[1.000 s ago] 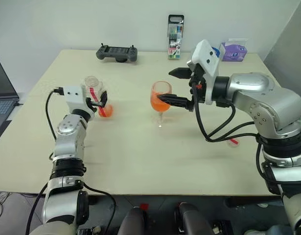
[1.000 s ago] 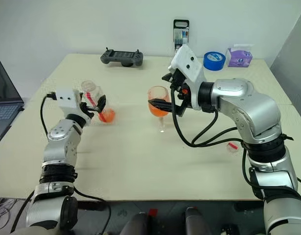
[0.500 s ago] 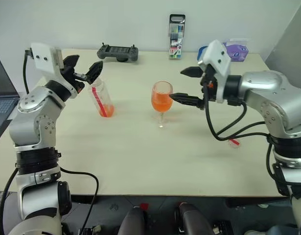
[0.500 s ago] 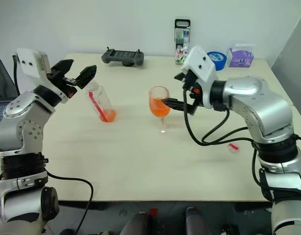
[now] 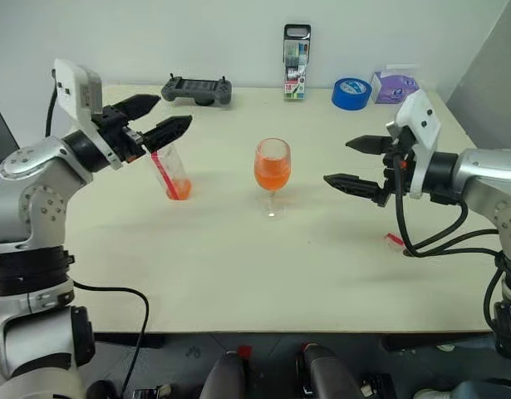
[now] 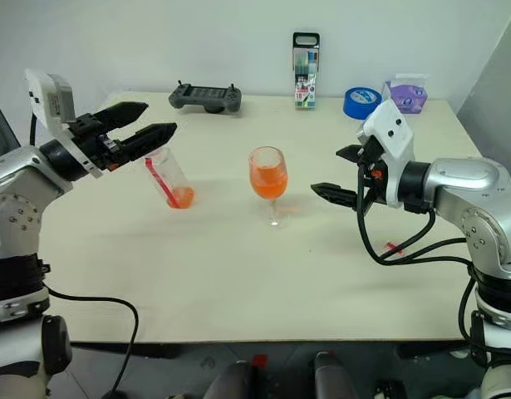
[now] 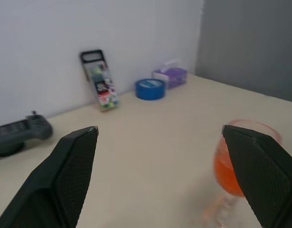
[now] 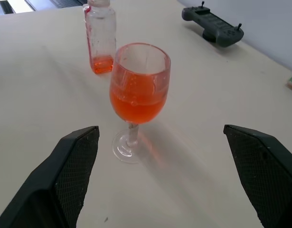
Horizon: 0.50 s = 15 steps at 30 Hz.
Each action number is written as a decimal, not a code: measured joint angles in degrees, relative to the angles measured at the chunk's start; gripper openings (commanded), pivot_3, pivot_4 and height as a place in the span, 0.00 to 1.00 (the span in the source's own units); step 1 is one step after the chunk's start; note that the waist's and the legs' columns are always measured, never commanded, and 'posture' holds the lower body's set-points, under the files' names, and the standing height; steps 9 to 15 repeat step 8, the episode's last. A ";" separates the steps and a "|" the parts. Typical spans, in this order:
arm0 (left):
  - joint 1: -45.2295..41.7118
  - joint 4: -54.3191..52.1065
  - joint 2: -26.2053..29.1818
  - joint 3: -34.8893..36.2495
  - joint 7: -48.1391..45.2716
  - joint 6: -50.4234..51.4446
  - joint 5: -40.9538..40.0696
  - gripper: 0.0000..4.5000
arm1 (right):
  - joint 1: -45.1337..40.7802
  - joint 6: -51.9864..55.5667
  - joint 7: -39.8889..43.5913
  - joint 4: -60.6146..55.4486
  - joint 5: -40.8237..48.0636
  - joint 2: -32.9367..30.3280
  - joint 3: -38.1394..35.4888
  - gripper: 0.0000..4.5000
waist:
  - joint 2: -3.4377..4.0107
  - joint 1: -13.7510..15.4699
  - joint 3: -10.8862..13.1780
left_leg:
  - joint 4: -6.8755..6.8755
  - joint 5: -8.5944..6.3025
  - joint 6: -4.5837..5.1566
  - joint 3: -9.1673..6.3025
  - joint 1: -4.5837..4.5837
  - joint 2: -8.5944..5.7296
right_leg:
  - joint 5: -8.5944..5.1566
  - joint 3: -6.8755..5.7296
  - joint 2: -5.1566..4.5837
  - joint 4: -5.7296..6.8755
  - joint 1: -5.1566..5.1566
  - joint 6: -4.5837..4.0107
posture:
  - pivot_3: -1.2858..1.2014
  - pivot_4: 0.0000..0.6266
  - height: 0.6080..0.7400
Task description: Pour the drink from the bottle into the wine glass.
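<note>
Here, a wine glass [image 5: 272, 170] stands upright near the middle of a pale surface [image 5: 238, 266], its bowl roughly half full of bright orange drink [image 8: 136, 105]. To its left, well apart, stands the bottle [image 5: 169, 173] (clear plastic with a red strip); just a shallow layer of orange liquid sits at its bottom. The left gripper [image 5: 162, 116] hangs in the air just above the bottle, released and holding nothing. The right gripper [image 5: 355, 162] hovers to the right of the glass, apart from it, fingers spread wide and empty. Along the far edge lie a black controller [image 5: 197, 89], an upright marker pack [image 5: 296, 62], a blue tape roll [image 5: 351, 92] and a purple tissue pack [image 5: 394, 85].
</note>
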 measured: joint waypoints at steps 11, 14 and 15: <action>3.95 -1.00 6.07 3.14 -9.26 9.57 -9.14 0.99 | 6.40 3.05 0.30 -3.06 7.94 -1.96 -8.91 1.00 | 0.00 0.05 0.01 | 0.03 0.00 0.01 0.04 0.07 0.01 | -0.01 -0.03 0.03 0.02 0.09 0.00 | 0.52 0.24 1.00; 3.95 -1.00 6.07 3.14 -9.26 9.57 -9.14 0.99 | 6.40 3.05 0.30 -3.06 7.94 -1.96 -8.91 1.00 | 0.00 0.05 0.01 | 0.03 0.00 0.01 0.04 0.07 0.01 | -0.01 -0.03 0.03 0.02 0.09 0.00 | 0.52 0.24 1.00; 3.95 -1.00 6.07 3.14 -9.26 9.57 -9.14 0.99 | 6.40 3.05 0.30 -3.06 7.94 -1.96 -8.91 1.00 | 0.00 0.05 0.01 | 0.03 0.00 0.01 0.04 0.07 0.01 | -0.01 -0.03 0.03 0.02 0.09 0.00 | 0.52 0.24 1.00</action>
